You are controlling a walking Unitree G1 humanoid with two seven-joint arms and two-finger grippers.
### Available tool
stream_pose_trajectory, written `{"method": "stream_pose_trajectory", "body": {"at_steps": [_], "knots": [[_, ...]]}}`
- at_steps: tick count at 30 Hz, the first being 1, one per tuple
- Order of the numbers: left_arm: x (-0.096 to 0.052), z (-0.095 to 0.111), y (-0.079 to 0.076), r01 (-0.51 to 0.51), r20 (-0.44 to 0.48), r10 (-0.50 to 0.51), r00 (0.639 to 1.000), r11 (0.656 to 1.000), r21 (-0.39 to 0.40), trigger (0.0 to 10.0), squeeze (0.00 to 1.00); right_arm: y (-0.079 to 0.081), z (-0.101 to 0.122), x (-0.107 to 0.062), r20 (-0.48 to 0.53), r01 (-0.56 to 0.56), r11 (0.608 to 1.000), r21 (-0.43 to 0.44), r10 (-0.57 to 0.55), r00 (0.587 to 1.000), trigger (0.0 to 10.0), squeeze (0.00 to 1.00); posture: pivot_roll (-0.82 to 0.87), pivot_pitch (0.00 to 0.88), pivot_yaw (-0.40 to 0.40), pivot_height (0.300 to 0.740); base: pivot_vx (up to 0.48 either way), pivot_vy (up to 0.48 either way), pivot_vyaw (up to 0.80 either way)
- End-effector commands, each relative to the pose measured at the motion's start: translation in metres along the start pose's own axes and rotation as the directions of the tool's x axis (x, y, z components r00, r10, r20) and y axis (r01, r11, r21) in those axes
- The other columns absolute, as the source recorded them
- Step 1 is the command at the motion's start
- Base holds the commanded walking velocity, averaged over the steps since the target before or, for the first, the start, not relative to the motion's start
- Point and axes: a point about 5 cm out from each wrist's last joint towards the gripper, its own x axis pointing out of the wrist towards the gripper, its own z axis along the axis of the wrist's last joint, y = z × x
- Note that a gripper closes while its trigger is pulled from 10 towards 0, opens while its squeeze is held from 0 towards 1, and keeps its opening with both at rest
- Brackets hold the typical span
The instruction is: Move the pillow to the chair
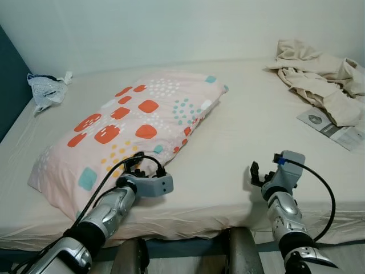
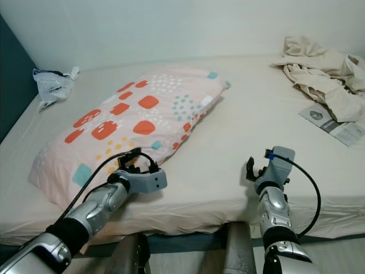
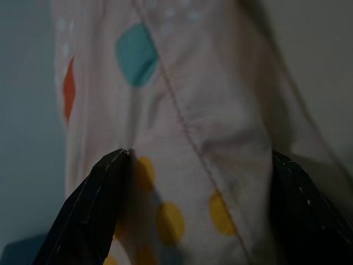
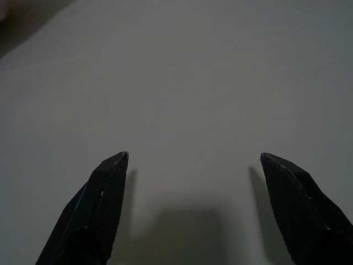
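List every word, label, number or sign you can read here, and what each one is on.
None can be read.
Leaflet on the bed, near the crumpled cloth: a dark emblem and lines of print, too small to read.
Pillow: coloured shapes and dots, no lettering.

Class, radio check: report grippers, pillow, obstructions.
Left gripper open around pillow edge. Right gripper open over bare bed. No obstructions near pillow.

Both my silver arms extended forward, fingers spread.

My left gripper with two long black fingers is parted wide, wrist angled inward, cable looped over it. My right gripper of the same build is likewise parted, forearm raised near vertical.
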Motion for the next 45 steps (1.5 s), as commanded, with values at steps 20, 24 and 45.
{"method": "stream_pose_trajectory", "body": {"at_steps": [20, 24, 45], "knots": [[-0.012, -0.047, -0.018, 0.137, -0.160, -0.140, 0.977, 0.990, -0.032, 0.0, 0.02, 0.023, -0.015, -0.006, -0.055, -0.088, 0.996, 0.002, 0.088, 0.995, 10.0, 0.00, 0.03, 0.129, 0.043, 0.581, 0.000, 0.000, 0.00], [-0.012, -0.047, -0.018, 0.134, -0.165, -0.141, 0.976, 0.990, -0.052, 0.0, 0.00, 0.022, -0.014, -0.005, -0.056, -0.088, 0.996, 0.000, 0.088, 0.995, 10.0, 0.00, 0.03, 0.131, 0.042, 0.581, 0.000, 0.000, 0.00], [-0.013, -0.035, -0.028, 0.250, -0.056, -0.261, 0.964, 0.956, -0.155, 0.0, 0.00, 0.017, -0.011, -0.003, -0.053, -0.072, 0.997, -0.004, 0.072, 0.996, 10.0, 0.00, 0.03, 0.136, 0.041, 0.581, 0.000, 0.000, 0.00]]}}
